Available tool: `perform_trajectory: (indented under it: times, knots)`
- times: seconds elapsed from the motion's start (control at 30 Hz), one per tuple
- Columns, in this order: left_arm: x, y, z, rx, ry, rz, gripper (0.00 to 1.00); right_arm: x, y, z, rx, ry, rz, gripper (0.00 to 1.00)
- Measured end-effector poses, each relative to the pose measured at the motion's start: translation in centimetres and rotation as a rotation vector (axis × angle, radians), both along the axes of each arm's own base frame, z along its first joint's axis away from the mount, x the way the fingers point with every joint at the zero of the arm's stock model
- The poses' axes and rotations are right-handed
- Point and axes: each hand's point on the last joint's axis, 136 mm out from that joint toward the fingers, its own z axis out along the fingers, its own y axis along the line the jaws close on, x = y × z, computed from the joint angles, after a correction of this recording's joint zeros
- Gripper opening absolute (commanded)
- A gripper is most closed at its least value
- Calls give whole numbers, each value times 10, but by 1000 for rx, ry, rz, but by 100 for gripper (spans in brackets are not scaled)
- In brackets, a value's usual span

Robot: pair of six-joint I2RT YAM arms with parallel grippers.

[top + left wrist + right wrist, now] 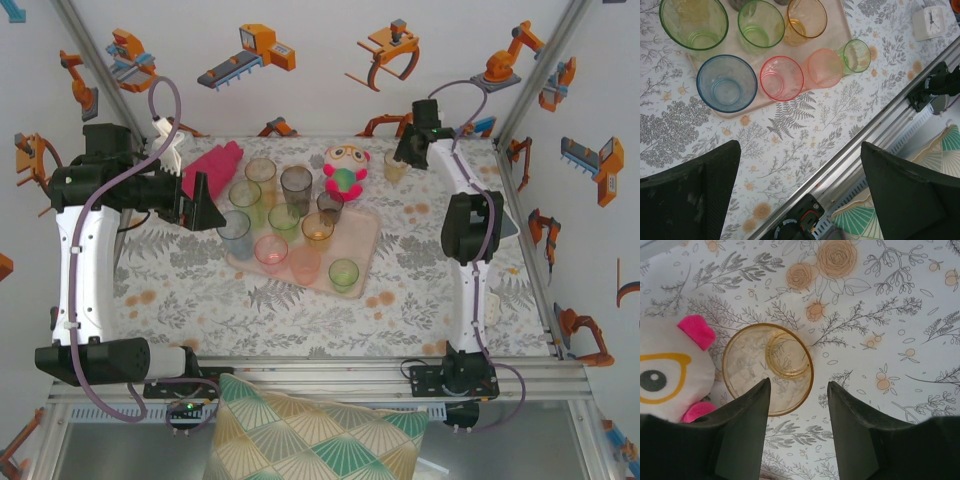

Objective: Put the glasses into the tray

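Right gripper (800, 384): jaws part-spread, pinching nothing. Amber glass (755, 360) stands upright on the table just ahead, partly under one finger, with the plush (665, 370) beside it.
Left gripper (800, 147): jaws spread wide, empty. Tray (840, 25) is ahead, with other glasses (781, 77) standing in it.

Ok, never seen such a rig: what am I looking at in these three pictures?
Two robot arms are bolted at the near edge of a table. The overhead picture shows both; the other two come from cameras on their wrists, looking past their own fingers. On it a beige tray carries tinted glasses; a plush toy and pink cloth lie beyond. The left gripper is open and empty. The right gripper is open over an amber glass beside the toy, not gripping.
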Motion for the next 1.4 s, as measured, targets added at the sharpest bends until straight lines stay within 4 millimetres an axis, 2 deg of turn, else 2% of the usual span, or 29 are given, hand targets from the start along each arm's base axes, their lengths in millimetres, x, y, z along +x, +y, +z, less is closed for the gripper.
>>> perform_trajectory:
  times: [0.53, 0.87, 1.2, 1.4]
  knots:
    - [-1, 0, 0, 0, 4, 0, 97, -3, -17, -5, -11, 28, -31, 40]
    - [-1, 0, 0, 0, 4, 0, 97, -5, -16, -12, 3, 55, -20, 37]
    - [-1, 0, 0, 0, 4, 0, 97, -6, -15, -31, 1, 98, -18, 27]
    - [-1, 0, 0, 0, 4, 0, 97, -7, -15, -32, 1, 100, -18, 19]
